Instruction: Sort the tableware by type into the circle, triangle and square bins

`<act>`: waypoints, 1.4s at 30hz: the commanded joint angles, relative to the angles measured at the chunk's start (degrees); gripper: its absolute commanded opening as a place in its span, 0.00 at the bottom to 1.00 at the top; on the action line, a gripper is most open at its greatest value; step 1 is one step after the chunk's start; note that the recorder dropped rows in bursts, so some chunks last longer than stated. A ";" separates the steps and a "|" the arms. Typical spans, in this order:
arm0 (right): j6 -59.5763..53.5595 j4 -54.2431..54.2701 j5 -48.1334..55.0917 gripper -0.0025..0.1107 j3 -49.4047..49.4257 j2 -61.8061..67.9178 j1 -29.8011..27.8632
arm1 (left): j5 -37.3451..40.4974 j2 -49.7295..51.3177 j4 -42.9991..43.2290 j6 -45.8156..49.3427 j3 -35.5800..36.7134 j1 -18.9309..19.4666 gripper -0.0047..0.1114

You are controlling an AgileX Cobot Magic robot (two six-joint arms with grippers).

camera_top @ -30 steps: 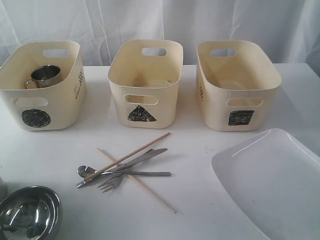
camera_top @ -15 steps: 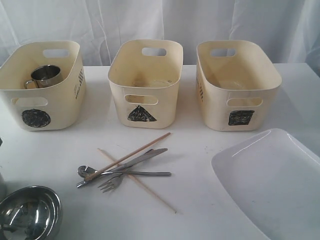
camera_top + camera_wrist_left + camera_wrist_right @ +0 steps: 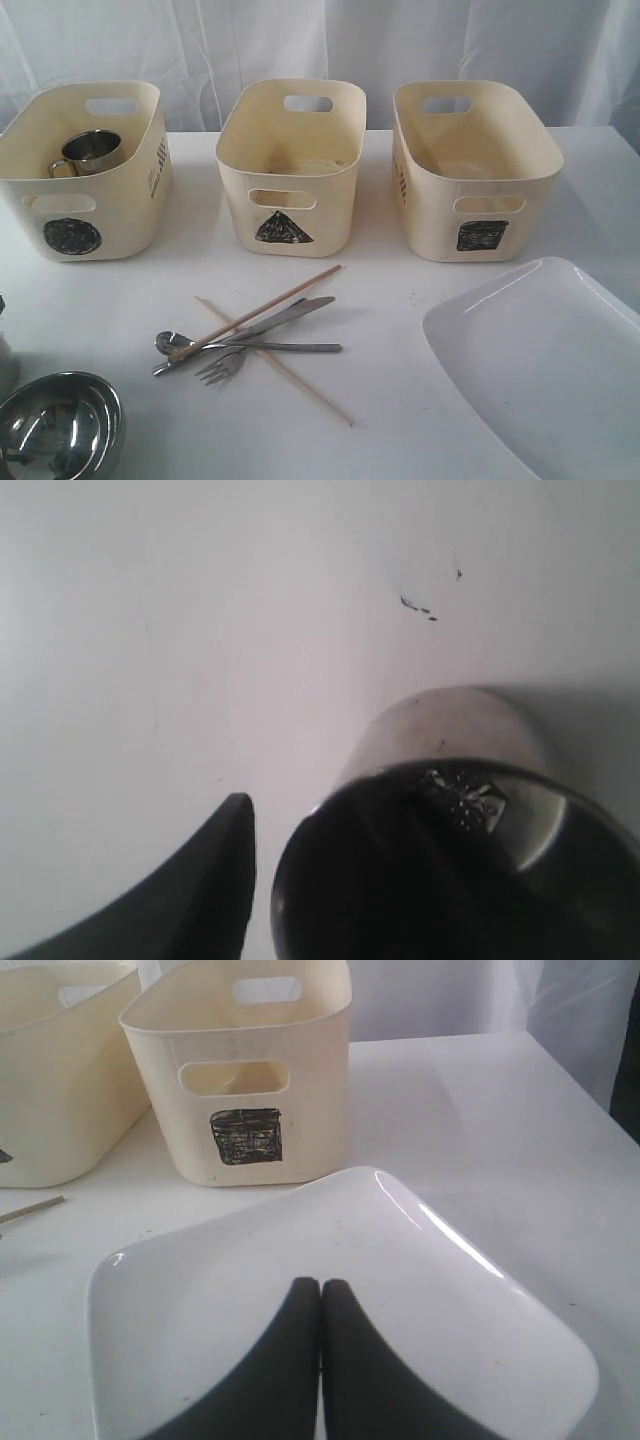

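A steel mug (image 3: 450, 830) stands on the white table right under my left gripper (image 3: 350, 805). One dark finger (image 3: 215, 880) sits just outside its rim with a small gap; the other is lost in the mug's dark inside, so the gripper is open. My right gripper (image 3: 321, 1285) is shut and empty, hovering over the large white plate (image 3: 340, 1300) (image 3: 540, 360). A second mug (image 3: 90, 150) sits in the circle bin (image 3: 72, 236). Crossed chopsticks (image 3: 270, 300), knife (image 3: 285, 312), spoon (image 3: 172, 342) and fork (image 3: 225, 365) lie mid-table. The steel bowl (image 3: 60, 430) is at the front left.
The triangle bin (image 3: 283, 228) and the square bin (image 3: 482, 235) (image 3: 245, 1135) stand in a row with the circle bin along the back, in front of a white curtain. The plate runs off the front right corner of the exterior view.
At the left edge of the exterior view a sliver of the mug shows slightly more. Bins, cutlery, bowl and plate have not moved.
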 commanded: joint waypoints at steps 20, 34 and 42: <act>0.15 -0.10 -0.17 0.02 0.09 -0.30 0.07 | -1.50 -8.74 -10.08 -0.33 -0.40 -0.23 0.04; 0.15 -0.10 -0.17 0.02 0.09 -0.30 0.07 | -31.33 -13.70 -10.44 -1.01 -10.99 -0.23 0.04; 0.15 -0.10 -0.17 0.02 0.09 -0.30 0.07 | -59.25 4.10 -10.44 -1.01 -13.53 -0.23 0.04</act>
